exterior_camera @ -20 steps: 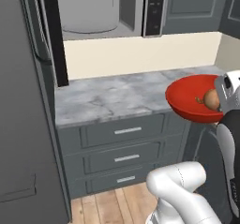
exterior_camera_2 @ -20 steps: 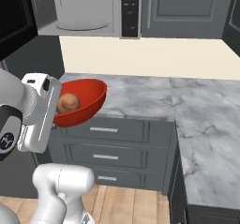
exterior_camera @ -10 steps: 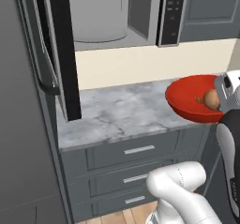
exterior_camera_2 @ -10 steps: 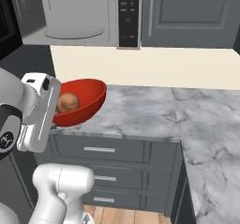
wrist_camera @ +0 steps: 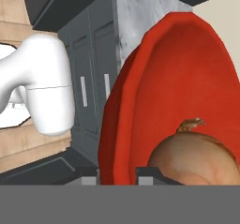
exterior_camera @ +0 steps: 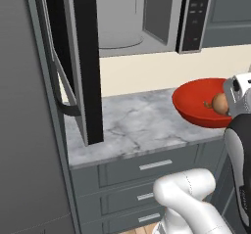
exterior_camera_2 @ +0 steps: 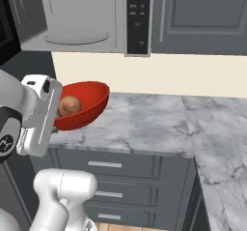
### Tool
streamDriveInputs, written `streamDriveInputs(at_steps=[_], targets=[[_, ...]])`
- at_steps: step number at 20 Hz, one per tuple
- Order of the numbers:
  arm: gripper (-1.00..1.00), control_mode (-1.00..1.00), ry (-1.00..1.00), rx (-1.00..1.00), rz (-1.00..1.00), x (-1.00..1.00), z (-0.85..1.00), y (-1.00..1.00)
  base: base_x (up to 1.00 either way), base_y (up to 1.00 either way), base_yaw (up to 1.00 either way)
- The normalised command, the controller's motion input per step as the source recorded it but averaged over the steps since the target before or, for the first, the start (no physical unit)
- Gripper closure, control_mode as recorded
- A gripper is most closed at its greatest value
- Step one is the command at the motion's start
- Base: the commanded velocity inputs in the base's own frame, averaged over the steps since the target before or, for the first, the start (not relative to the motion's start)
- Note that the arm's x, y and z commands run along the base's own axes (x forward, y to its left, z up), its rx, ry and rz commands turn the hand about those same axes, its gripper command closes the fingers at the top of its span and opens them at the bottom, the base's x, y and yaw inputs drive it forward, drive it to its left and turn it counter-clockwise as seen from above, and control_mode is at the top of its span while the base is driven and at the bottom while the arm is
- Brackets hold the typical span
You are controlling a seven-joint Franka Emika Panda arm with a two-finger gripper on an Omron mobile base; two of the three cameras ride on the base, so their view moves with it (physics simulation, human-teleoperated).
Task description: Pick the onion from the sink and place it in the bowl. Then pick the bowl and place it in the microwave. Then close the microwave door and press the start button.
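Observation:
My gripper (wrist_camera: 118,178) is shut on the near rim of the red bowl (exterior_camera: 198,105), which hangs tilted just above the counter's front edge. The tan onion (exterior_camera: 219,102) lies inside the bowl, against the side by my hand. From the right base view the bowl (exterior_camera_2: 86,104) and onion (exterior_camera_2: 70,105) sit left of centre, beside my white hand. The microwave (exterior_camera: 128,17) is overhead with its pale interior exposed. Its door (exterior_camera: 81,57) is swung out to the left, handle toward me. The dark button panel (exterior_camera: 195,13) is on its right. The sink is out of view.
A grey marble counter (exterior_camera: 132,125) runs under the microwave over dark grey drawers (exterior_camera: 154,165). It turns a corner toward me at the right (exterior_camera_2: 219,138). A tall dark cabinet side (exterior_camera: 24,145) stands at the left. Grey upper cabinets (exterior_camera_2: 202,12) hang right of the microwave.
The whole picture has shifted: the base has driven, so the microwave and its open door now look larger and lower. The bowl with the onion stays in my gripper.

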Motion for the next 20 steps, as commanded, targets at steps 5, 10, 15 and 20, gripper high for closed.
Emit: streamDriveInputs(at_steps=[5,10,15,20], targets=[[1.00,1.00,0.00,0.00,0.00,0.00,0.00,0.00,0.01,0.01,0.00],[1.00,1.00,0.00,0.00,0.00,0.00,0.00,0.00,0.09,-0.03,0.00],[1.00,1.00,0.00,0.00,0.00,0.00,0.00,0.00,0.00,-0.04,0.00],[1.00,-1.00,-0.05,0.00,0.00,0.00,0.12,0.00,0.00,0.00,0.00]])
